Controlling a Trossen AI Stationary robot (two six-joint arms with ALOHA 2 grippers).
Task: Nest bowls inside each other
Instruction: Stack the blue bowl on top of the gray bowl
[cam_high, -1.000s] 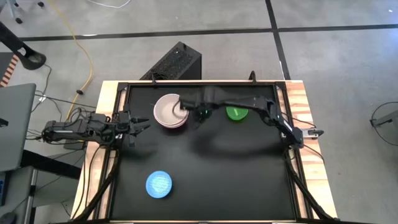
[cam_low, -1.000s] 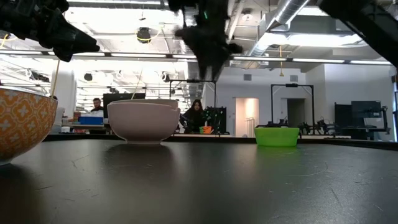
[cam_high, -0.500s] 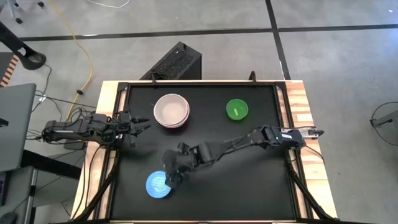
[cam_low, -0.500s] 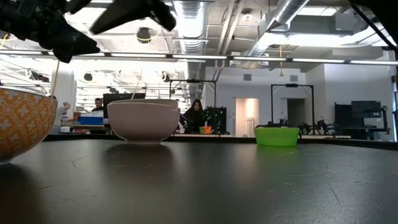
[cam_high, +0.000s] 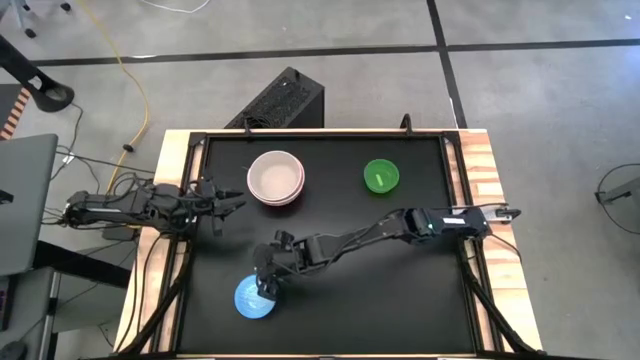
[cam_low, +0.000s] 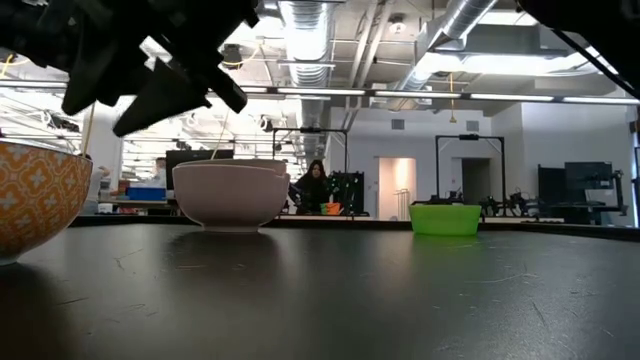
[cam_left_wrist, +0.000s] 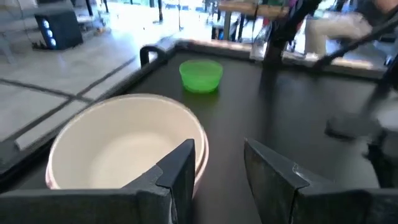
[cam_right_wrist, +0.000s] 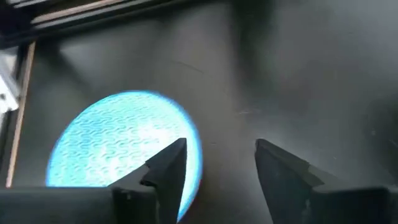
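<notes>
A light blue bowl (cam_high: 256, 297) stands on its base near the table's front left; in the right wrist view it shows as a patterned blue bowl (cam_right_wrist: 124, 143). My right gripper (cam_high: 266, 283) hovers open above its far rim, one finger over the rim and the other over bare table, right gripper (cam_right_wrist: 217, 165). A cream bowl sits nested in a pale pink one (cam_high: 275, 178) at the far left. The small green bowl (cam_high: 380, 176) stands alone at the far right. My left gripper (cam_high: 228, 200) waits open at the left edge, pointing at the nested bowls (cam_left_wrist: 124, 146).
A raised black frame (cam_high: 320, 133) borders the dark table top. In the low view a bowl with an orange patterned outside (cam_low: 35, 195) stands at the left edge of the picture. Bare table (cam_high: 380, 290) lies across the middle and the near right.
My right gripper has swung from the nested bowls at the far side toward the table's near left, sinking and tipping downward, and now hangs over the blue bowl. None of the bowls has shifted.
</notes>
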